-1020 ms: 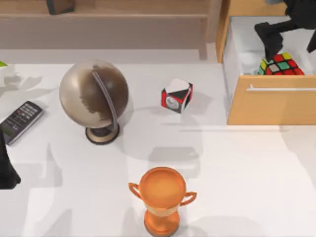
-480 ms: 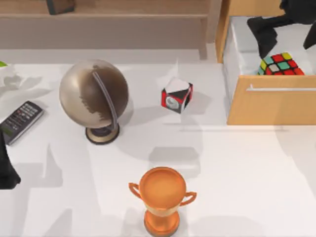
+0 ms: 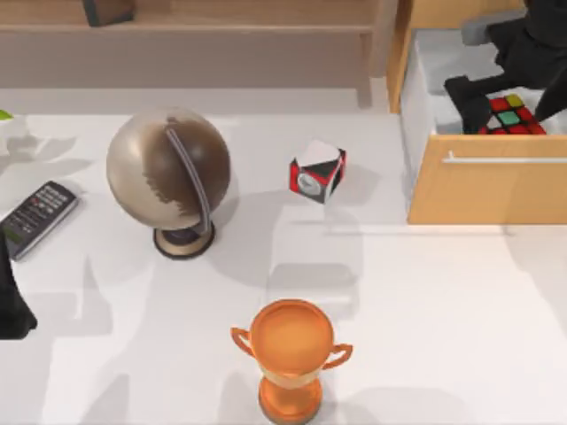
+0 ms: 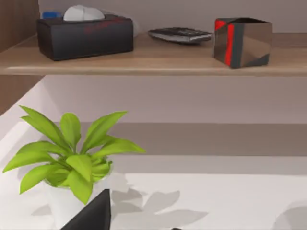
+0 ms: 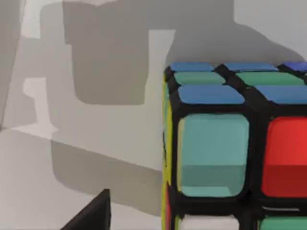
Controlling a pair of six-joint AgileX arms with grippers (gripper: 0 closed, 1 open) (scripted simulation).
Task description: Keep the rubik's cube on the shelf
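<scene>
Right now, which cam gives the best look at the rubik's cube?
Right wrist view: the rubik's cube is close up, with its sticker faces and black frame clear. In the top view the rubik's cube sits in the open drawer, partly covered by the right gripper. The left wrist view looks at the shelf and a plant instead.

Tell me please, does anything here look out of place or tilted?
Yes. The rubik's cube lies in the open drawer, not on the shelf. The right gripper hangs over it. The red-black-white cube rests tilted on the table.
</scene>
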